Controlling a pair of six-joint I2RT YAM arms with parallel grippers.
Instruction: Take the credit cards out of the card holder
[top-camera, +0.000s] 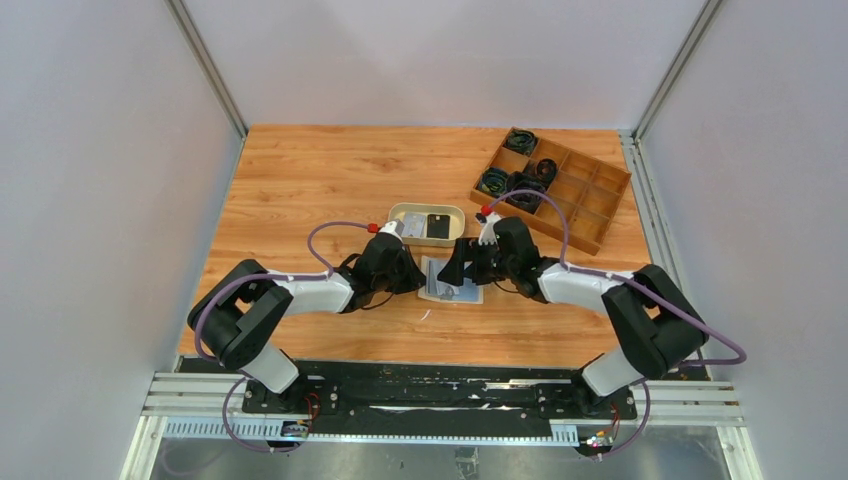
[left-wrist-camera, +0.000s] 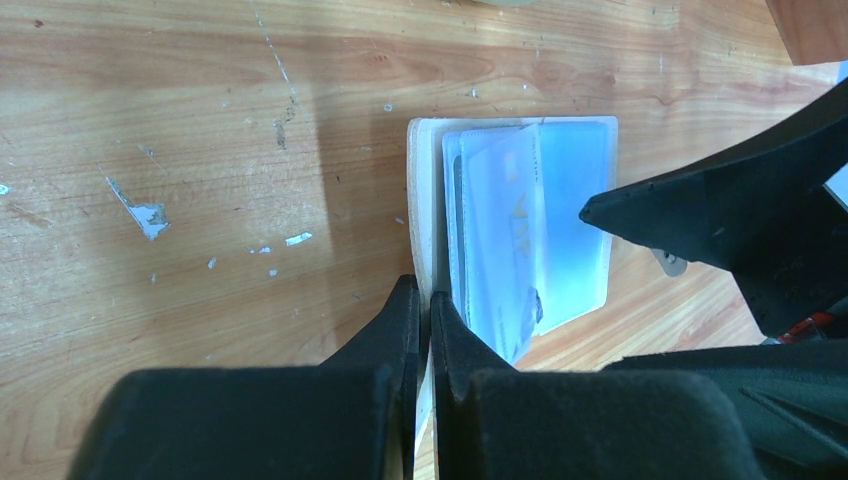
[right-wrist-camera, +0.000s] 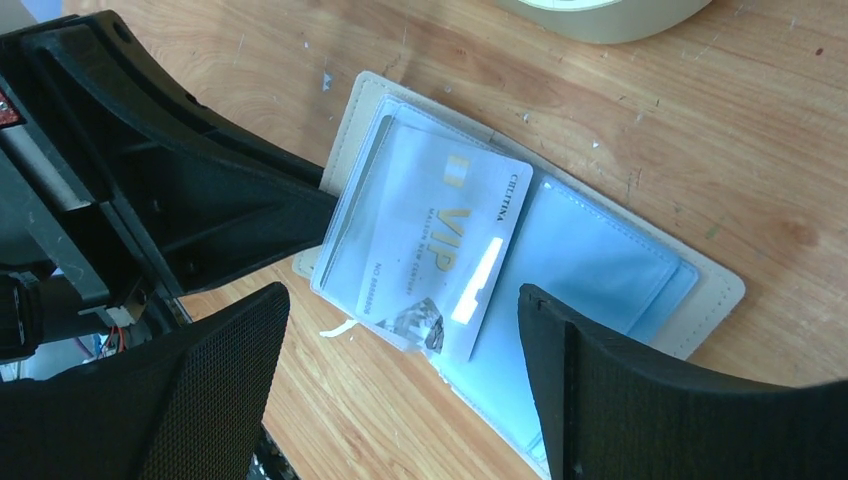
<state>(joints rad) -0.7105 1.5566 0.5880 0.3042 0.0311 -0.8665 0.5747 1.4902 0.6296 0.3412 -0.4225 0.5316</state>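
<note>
The card holder (top-camera: 452, 284) lies open on the wooden table between my two grippers, its cream outside down and pale blue pockets up (right-wrist-camera: 610, 262). A pale blue credit card (right-wrist-camera: 440, 240) printed "VIP" sticks partway out of the left pocket, askew. My left gripper (left-wrist-camera: 425, 300) is shut on the cream left edge of the card holder (left-wrist-camera: 424, 190). My right gripper (right-wrist-camera: 400, 300) hangs open just above the card, one finger on each side of the card's lower corner, touching nothing. In the left wrist view the same card (left-wrist-camera: 495, 235) shows beside the pinched edge.
A beige oval dish (top-camera: 410, 214) stands just behind the card holder with a small black flat rectangle (top-camera: 438, 226) in it. A brown wooden compartment tray (top-camera: 580, 200) with several black coiled items sits at the back right.
</note>
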